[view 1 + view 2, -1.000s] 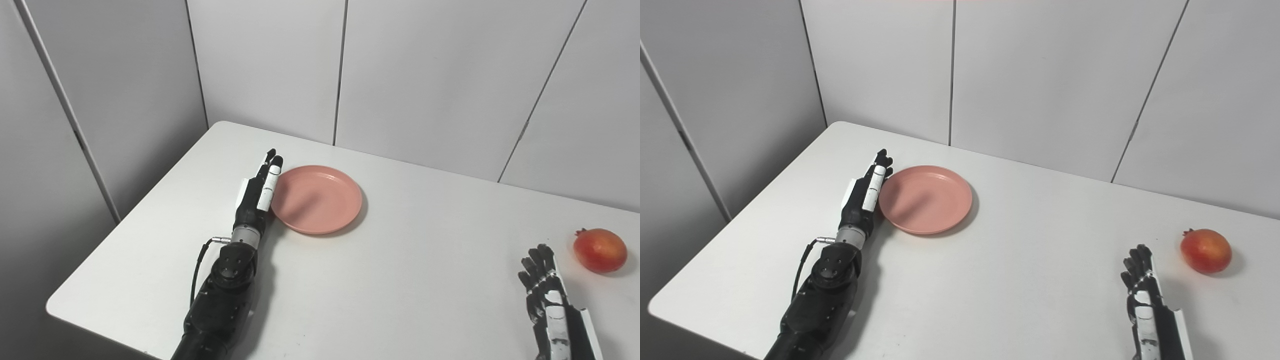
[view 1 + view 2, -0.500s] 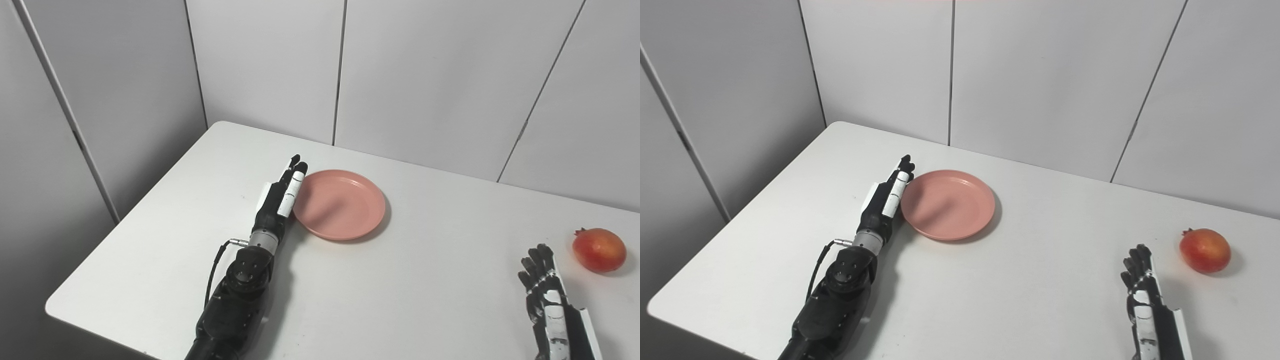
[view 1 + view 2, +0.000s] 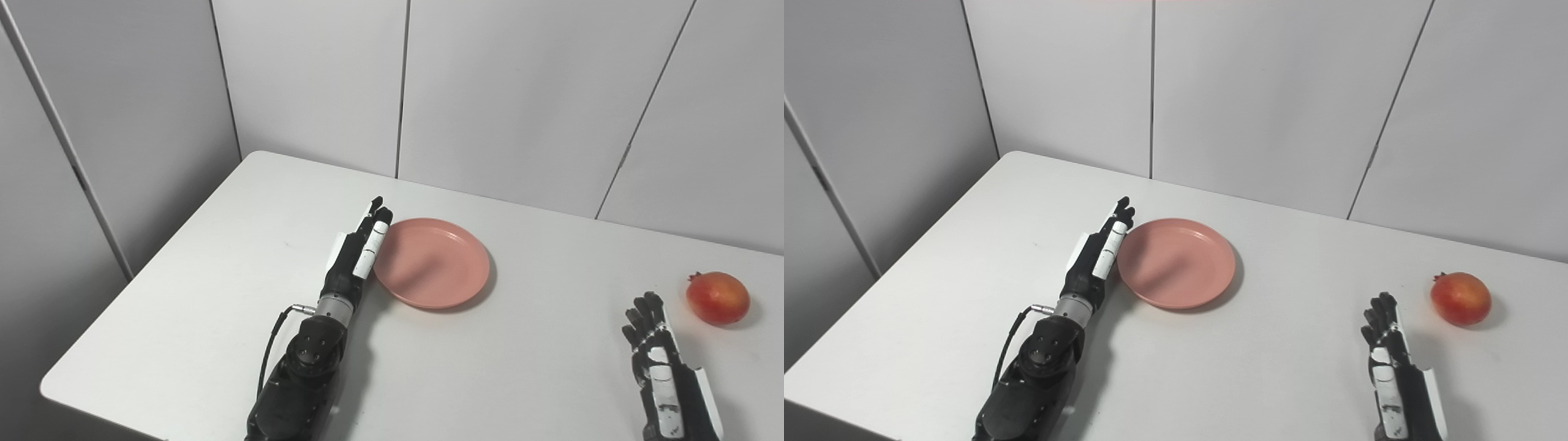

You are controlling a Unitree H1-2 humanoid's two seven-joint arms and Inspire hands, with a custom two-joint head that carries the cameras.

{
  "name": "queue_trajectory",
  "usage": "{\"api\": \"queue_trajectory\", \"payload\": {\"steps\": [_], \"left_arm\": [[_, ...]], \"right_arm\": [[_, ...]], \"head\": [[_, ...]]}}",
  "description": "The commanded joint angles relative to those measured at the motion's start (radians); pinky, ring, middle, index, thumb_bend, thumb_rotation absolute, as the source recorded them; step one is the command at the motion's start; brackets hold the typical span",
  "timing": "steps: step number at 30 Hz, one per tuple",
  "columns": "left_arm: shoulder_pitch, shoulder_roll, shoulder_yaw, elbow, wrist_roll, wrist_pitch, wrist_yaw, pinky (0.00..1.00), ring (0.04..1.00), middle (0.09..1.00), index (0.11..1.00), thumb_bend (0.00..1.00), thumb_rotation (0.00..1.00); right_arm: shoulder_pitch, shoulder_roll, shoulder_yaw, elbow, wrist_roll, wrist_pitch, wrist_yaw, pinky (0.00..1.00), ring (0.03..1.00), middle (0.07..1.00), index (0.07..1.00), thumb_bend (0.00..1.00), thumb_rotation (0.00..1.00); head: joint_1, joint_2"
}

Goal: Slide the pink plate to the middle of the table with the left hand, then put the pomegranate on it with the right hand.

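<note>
A round pink plate (image 3: 432, 262) lies flat on the white table (image 3: 502, 361), a little left of its middle. My left hand (image 3: 358, 251) stands on edge with straight fingers, pressed against the plate's left rim and holding nothing. A red pomegranate (image 3: 718, 297) rests on the table at the far right. My right hand (image 3: 655, 352) is low at the right, fingers apart and slightly curled, empty, a short way to the left of and nearer than the pomegranate (image 3: 1461, 298).
Grey wall panels (image 3: 520, 92) close off the table at the back and left. The table's left edge (image 3: 141, 288) runs diagonally, and its front left corner sits well to the left of my left forearm (image 3: 300, 380).
My left hand has pushed the pink plate to the right, toward the table's middle. The camera has shifted a little as well. The right hand and the pomegranate have stayed where they were.
</note>
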Motion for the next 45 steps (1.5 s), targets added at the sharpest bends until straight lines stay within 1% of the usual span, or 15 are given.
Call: {"api": "queue_trajectory", "payload": {"steps": [1,5,12,13,18,25,27,29,31,32,35,40,42,45], "left_arm": [[-0.019,-0.001,-0.006,-0.041,0.011,0.0,-0.01,1.0,0.988,0.987,0.986,0.72,1.0],[-0.011,-0.008,-0.02,-0.056,0.019,0.008,-0.021,1.0,0.988,0.991,0.994,0.7,1.0],[0.008,-0.01,-0.053,-0.082,0.028,0.022,-0.039,1.0,1.0,1.0,1.0,0.72,1.0],[0.01,-0.012,-0.054,-0.086,0.026,0.021,-0.042,1.0,1.0,1.0,1.0,0.72,1.0],[0.021,-0.022,-0.059,-0.107,0.014,0.018,-0.07,0.97,0.99,1.0,1.0,0.73,1.0],[0.034,-0.027,-0.065,-0.139,0.021,0.051,-0.101,1.0,1.0,1.0,1.0,0.73,1.0],[0.037,-0.028,-0.068,-0.147,0.024,0.06,-0.104,1.0,1.0,1.0,1.0,0.73,1.0],[0.041,-0.029,-0.073,-0.153,0.027,0.064,-0.107,1.0,0.997,1.0,1.0,0.73,1.0],[0.045,-0.028,-0.08,-0.161,0.031,0.067,-0.112,1.0,0.996,1.0,1.0,0.71,1.0],[0.047,-0.029,-0.083,-0.164,0.032,0.071,-0.113,1.0,0.997,1.0,1.0,0.71,1.0],[0.053,-0.033,-0.093,-0.174,0.027,0.091,-0.12,1.0,1.0,1.0,1.0,0.73,1.0],[0.054,-0.05,-0.099,-0.159,0.015,0.091,-0.128,1.0,0.991,0.999,0.995,0.74,1.0],[0.052,-0.059,-0.097,-0.15,0.018,0.083,-0.121,0.98,0.981,0.994,0.989,0.73,1.0],[0.048,-0.071,-0.095,-0.129,0.027,0.054,-0.109,0.96,0.969,0.99,0.981,0.73,1.0]], "right_arm": [[-0.01,0.014,0.005,0.007,-0.004,-0.029,-0.006,1.0,1.0,1.0,1.0,0.61,0.91],[-0.007,0.016,0.01,-0.017,-0.037,-0.019,-0.016,1.0,1.0,1.0,1.0,0.58,0.9],[-0.004,0.036,0.015,-0.044,-0.035,0.014,-0.028,1.0,1.0,1.0,1.0,0.59,0.85],[-0.004,0.038,0.016,-0.047,-0.036,0.019,-0.029,1.0,1.0,1.0,1.0,0.59,0.85],[-0.004,0.053,0.022,-0.062,-0.047,0.045,-0.038,1.0,1.0,1.0,1.0,0.61,0.84],[-0.005,0.075,0.027,-0.077,-0.077,0.065,-0.062,1.0,1.0,1.0,1.0,0.58,0.84],[-0.007,0.081,0.027,-0.077,-0.075,0.067,-0.068,1.0,1.0,1.0,1.0,0.58,0.84],[-0.008,0.089,0.025,-0.073,-0.069,0.07,-0.073,1.0,1.0,1.0,1.0,0.6,0.81],[-0.009,0.094,0.026,-0.07,-0.071,0.072,-0.077,1.0,1.0,1.0,1.0,0.62,0.8],[-0.009,0.096,0.027,-0.069,-0.075,0.073,-0.079,1.0,1.0,1.0,1.0,0.63,0.81],[-0.01,0.099,0.032,-0.07,-0.086,0.071,-0.082,1.0,1.0,1.0,1.0,0.63,0.82],[-0.011,0.104,0.037,-0.073,-0.103,0.073,-0.096,1.0,1.0,1.0,1.0,0.64,0.83],[-0.011,0.105,0.038,-0.074,-0.109,0.072,-0.101,1.0,1.0,1.0,1.0,0.64,0.83],[-0.011,0.105,0.04,-0.078,-0.107,0.075,-0.101,1.0,1.0,1.0,1.0,0.64,0.83]], "head": [[-0.016,0.006],[-0.052,0.016],[-0.117,0.035],[-0.117,0.035],[-0.161,0.048],[-0.207,0.057],[-0.218,0.058],[-0.232,0.058],[-0.242,0.061],[-0.243,0.061],[-0.254,0.065],[-0.257,0.07],[-0.256,0.073],[-0.256,0.075]]}}
